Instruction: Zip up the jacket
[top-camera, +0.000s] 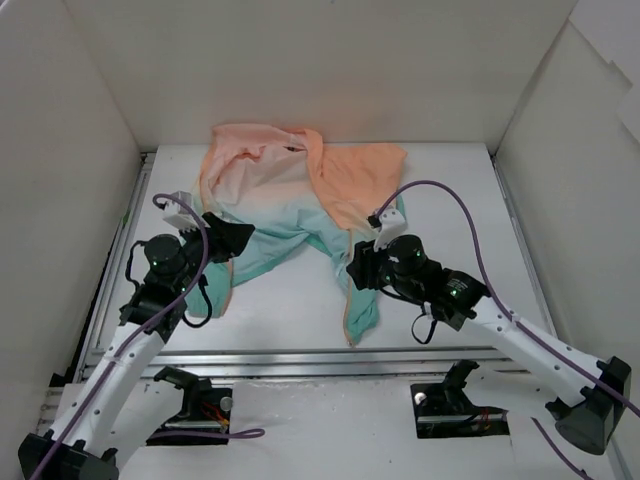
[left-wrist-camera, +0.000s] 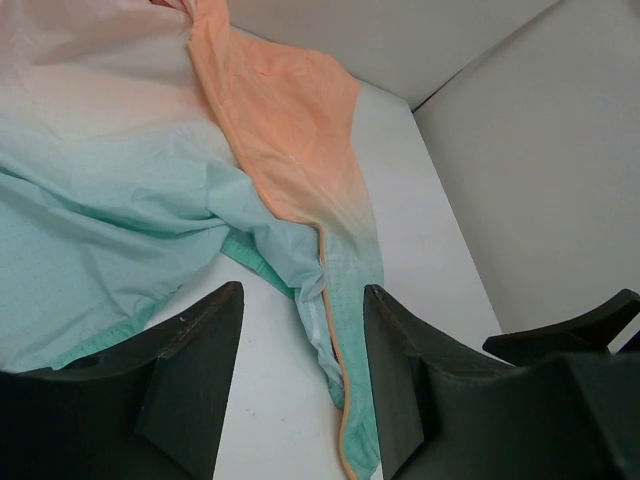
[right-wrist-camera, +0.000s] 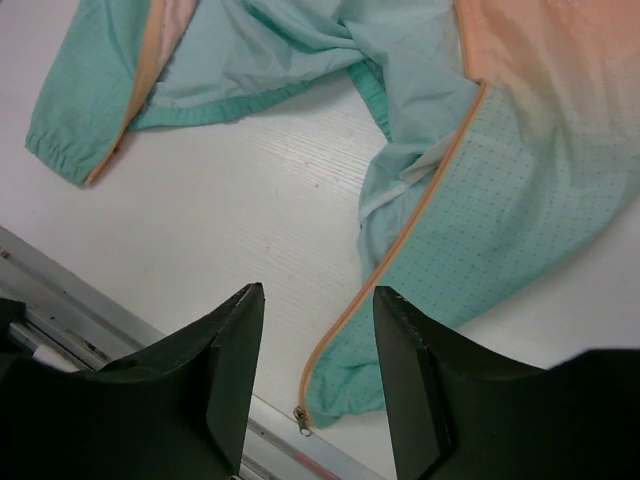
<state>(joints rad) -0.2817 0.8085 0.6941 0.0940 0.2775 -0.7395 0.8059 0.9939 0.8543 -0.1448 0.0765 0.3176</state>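
Left gripper (left-wrist-camera: 302, 300) and right gripper (right-wrist-camera: 317, 295) fingers partly open, empty; zipping not begun.
Jacket (top-camera: 290, 200) lies open, front edges apart, zipper pull (right-wrist-camera: 299, 416) by the table's (top-camera: 290, 300) near edge.

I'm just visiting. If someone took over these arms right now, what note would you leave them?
Left gripper: open, empty, at the jacket's left side.
Right gripper: open, empty, above the orange zipper edge.
Jacket: crumpled on the table, front open, edges apart; zipper pull at the hem end of that edge.
Done: nothing zipped.
Left: join both edges, pull the zipper up.
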